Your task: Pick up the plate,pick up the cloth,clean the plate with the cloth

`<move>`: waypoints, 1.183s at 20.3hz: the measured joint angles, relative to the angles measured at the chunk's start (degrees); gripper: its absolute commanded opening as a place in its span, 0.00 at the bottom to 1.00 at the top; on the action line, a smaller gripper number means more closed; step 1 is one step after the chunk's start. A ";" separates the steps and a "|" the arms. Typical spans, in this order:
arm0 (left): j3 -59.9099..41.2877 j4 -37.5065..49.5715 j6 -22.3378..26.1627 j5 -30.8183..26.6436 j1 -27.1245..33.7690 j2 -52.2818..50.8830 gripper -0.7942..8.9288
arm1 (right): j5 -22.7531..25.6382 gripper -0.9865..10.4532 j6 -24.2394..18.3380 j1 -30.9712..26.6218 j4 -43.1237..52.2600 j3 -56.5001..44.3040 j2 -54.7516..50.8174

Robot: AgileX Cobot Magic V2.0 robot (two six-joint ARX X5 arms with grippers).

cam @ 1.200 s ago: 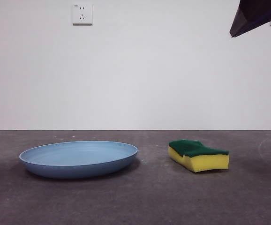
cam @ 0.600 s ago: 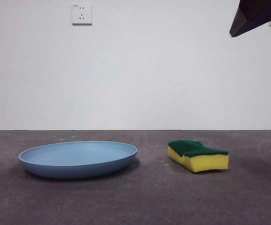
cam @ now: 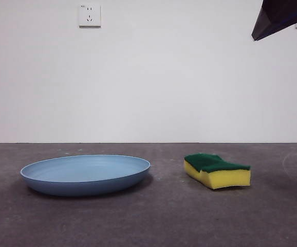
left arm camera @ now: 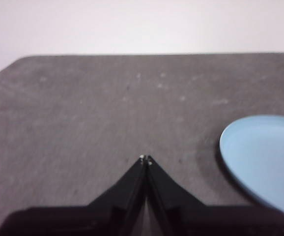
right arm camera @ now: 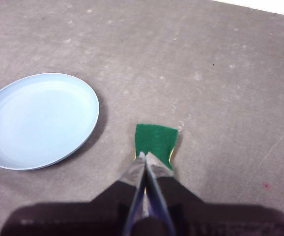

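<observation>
The light-blue plate [cam: 86,174] lies flat on the dark table at the left. The cloth is a yellow sponge with a green top [cam: 218,170], lying at the right, apart from the plate. My right gripper [right arm camera: 143,156] is shut and empty, high above the sponge [right arm camera: 154,140], with the plate [right arm camera: 40,119] off to one side. A black tip [cam: 279,18] shows at the top right corner of the front view. My left gripper [left arm camera: 145,159] is shut and empty above bare table, with the plate's edge [left arm camera: 265,157] to one side.
The dark grey table [cam: 164,216] ends at a white wall [cam: 164,77] with a socket [cam: 89,15]. The table's rounded corner shows in the left wrist view [left arm camera: 14,66].
</observation>
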 measured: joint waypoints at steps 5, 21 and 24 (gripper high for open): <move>0.00 0.02 -0.39 -0.13 0.00 0.07 0.08 | 0.00 0.09 0.00 0.00 0.00 0.00 -0.02; 0.02 0.02 -0.39 -0.15 0.02 0.07 0.08 | -0.07 0.09 -1.03 -0.66 -0.02 0.00 -1.79; 0.02 0.00 -0.39 -0.15 0.02 0.07 0.08 | -0.09 0.09 -3.78 -5.46 0.44 0.00 -5.05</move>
